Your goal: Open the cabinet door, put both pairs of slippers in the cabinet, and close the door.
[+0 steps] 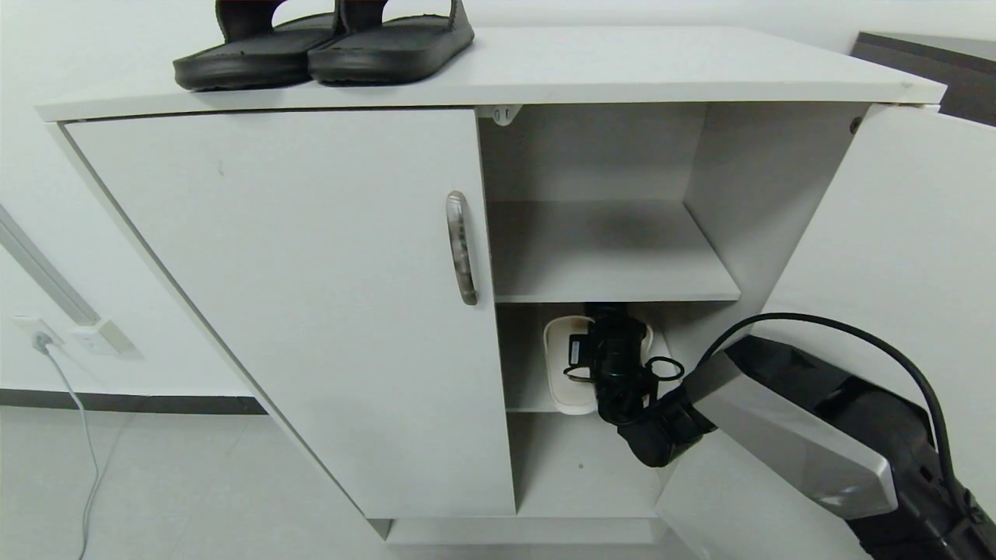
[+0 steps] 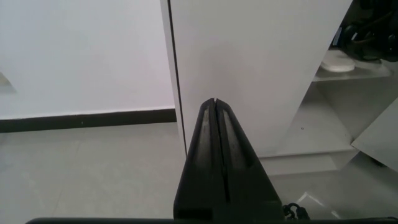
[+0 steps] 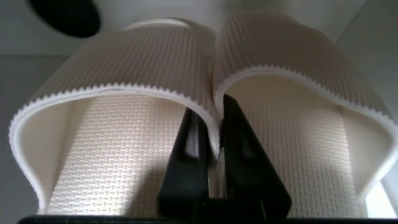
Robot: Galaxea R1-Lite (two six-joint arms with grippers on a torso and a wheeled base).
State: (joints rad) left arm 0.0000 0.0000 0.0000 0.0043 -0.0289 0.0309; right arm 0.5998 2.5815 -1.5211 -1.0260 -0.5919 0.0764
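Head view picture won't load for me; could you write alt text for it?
The right gripper is inside the open right half of a white cabinet, holding a pair of white slippers on the lower shelf. A pair of black slippers sits on the cabinet's top, and the left door is shut.

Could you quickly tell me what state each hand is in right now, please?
Left hand: shut, holding nothing.
Right hand: shut on the white slippers, pinching their inner straps together.
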